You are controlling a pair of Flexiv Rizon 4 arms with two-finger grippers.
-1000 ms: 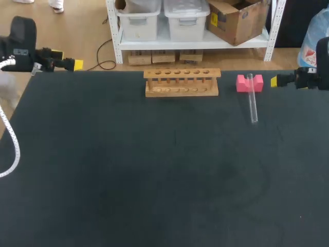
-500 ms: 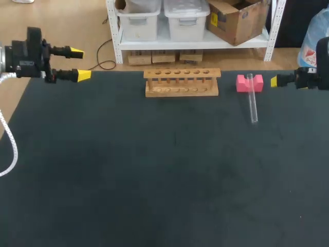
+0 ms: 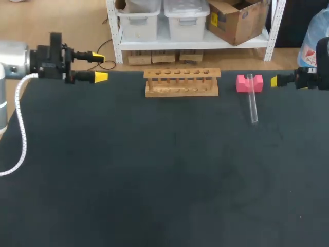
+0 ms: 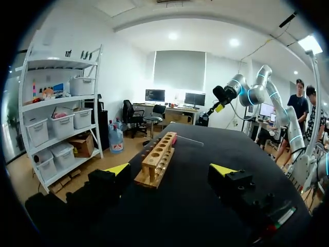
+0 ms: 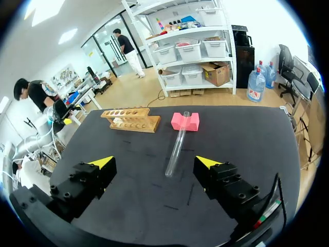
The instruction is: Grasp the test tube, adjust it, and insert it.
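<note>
Glass by the look: tube (image 3: pixel 252 103) likely light, slick, brittle. It lies with one end on the pink block (image 3: pixel 242 82), right of the rack (image 3: pixel 182 82). I'd pinch mid-length, gently. Right gripper (image 5: pixel 155 163) spread, tube just ahead; left gripper (image 3: pixel 99 67) spread, empty.

Lighting bright and even, from ceiling fixtures overhead. Worktop (image 3: pixel 164 170) matte, uniformly dark. Shadows soft and faint at the rack (image 3: pixel 182 82) base.

A dark table (image 3: pixel 154 180) fills the foreground; behind it stands a white shelf (image 3: pixel 190 43) with bins (image 3: pixel 139 20) and a cardboard box (image 3: pixel 234 20); wooden floor (image 3: pixel 77 25); white walls (image 4: pixel 128 67); ceiling lights (image 4: pixel 173 36) on.
</note>
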